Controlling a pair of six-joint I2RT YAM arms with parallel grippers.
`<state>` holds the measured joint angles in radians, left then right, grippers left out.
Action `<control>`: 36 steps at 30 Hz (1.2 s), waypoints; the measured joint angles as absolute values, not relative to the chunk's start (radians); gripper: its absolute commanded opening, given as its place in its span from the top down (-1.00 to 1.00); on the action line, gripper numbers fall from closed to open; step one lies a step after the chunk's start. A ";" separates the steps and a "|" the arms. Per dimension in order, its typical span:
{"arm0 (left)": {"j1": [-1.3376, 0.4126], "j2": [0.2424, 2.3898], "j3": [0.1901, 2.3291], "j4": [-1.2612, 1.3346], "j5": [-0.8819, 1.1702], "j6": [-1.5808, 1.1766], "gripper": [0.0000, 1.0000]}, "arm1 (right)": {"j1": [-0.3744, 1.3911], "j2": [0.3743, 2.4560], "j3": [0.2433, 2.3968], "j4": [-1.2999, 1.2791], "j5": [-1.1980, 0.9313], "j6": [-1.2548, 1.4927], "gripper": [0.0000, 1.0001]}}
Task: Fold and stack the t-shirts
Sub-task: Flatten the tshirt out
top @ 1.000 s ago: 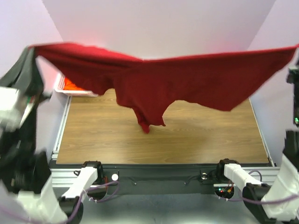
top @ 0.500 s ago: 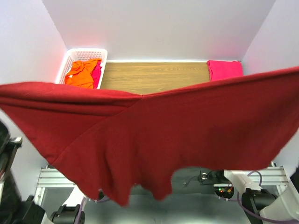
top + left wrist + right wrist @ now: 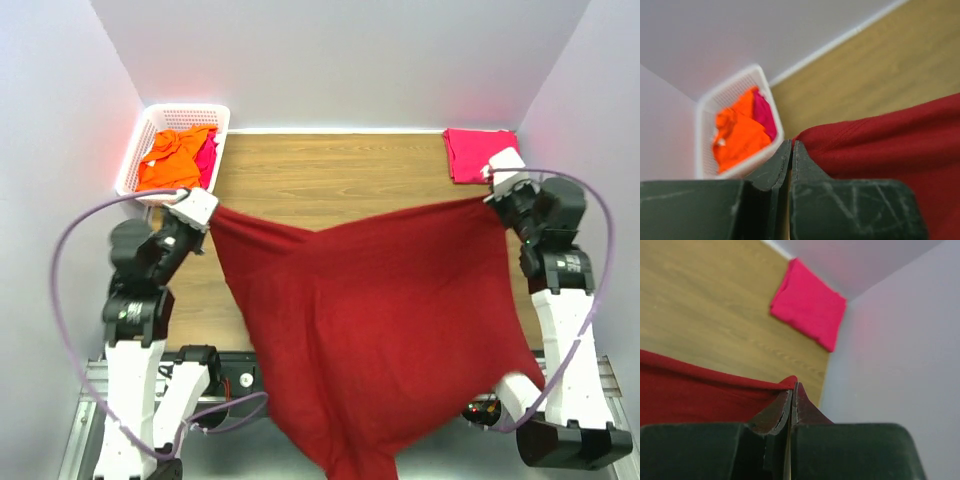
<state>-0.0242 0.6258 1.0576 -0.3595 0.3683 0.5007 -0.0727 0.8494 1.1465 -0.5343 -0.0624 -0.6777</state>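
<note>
A dark red t-shirt point(image 3: 370, 310) hangs stretched between my two grippers above the table and droops over its near edge. My left gripper point(image 3: 207, 213) is shut on its left corner; the cloth shows in the left wrist view point(image 3: 880, 145) beside the closed fingers point(image 3: 792, 150). My right gripper point(image 3: 488, 196) is shut on its right corner, seen in the right wrist view point(image 3: 700, 385) at the closed gripper point(image 3: 791, 385). A folded bright pink t-shirt point(image 3: 478, 153) lies at the far right corner point(image 3: 807, 302). An orange t-shirt point(image 3: 172, 158) and a magenta one point(image 3: 207, 155) lie in the basket.
A white lattice basket point(image 3: 140, 150) stands at the far left corner of the wooden table point(image 3: 330, 175); it also shows in the left wrist view point(image 3: 702, 120). White walls enclose the table on the left, back and right.
The red shirt, which was held high and spread close to the camera, has come down towards the table. Both arms have lowered and swung inward with it.
</note>
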 measured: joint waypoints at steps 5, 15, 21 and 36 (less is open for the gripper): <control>-0.024 0.727 0.838 -0.310 0.376 0.496 1.00 | -0.073 0.896 0.971 -0.490 -0.115 -0.682 0.99; -0.027 1.340 0.903 -0.101 0.290 0.431 1.00 | -0.073 1.342 0.906 -0.260 -0.159 -0.672 0.99; -0.032 1.640 1.185 -0.092 0.231 0.381 1.00 | -0.073 1.613 1.108 -0.183 -0.170 -0.652 0.99; -0.044 1.934 1.603 -0.146 0.140 0.342 1.00 | -0.073 1.978 1.484 -0.127 -0.184 -0.632 0.99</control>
